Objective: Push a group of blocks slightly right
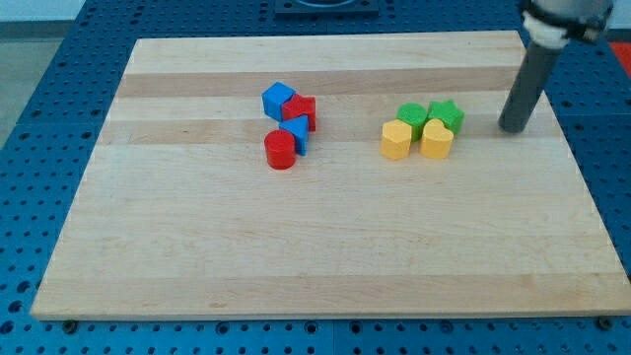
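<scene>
Two groups of blocks lie on the wooden board (pixel 325 247). The left group holds a blue cube (pixel 278 100), a red block (pixel 302 111), a smaller blue block (pixel 295 133) and a red cylinder (pixel 280 150), all touching. The right group holds a green block (pixel 412 117), a green star (pixel 446 114), a yellow block (pixel 396 140) and a yellow block (pixel 437 139), packed together. My tip (pixel 511 129) stands on the board to the right of the green and yellow group, a short gap from the green star.
The board rests on a blue perforated table (pixel 39 148). The board's right edge (pixel 572 158) runs close behind my tip.
</scene>
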You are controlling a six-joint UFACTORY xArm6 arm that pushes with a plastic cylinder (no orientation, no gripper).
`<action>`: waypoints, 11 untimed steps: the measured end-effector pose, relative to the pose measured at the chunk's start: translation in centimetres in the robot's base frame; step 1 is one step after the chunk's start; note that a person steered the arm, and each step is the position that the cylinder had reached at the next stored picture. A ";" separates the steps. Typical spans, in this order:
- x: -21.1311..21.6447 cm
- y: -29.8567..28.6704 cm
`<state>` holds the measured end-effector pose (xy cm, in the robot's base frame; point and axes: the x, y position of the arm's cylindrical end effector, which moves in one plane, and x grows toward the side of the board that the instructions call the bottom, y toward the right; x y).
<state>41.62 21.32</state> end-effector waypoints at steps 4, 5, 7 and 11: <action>0.1 -18.6; 0.1 -17.7; -0.4 -14.3; -1.6 -8.1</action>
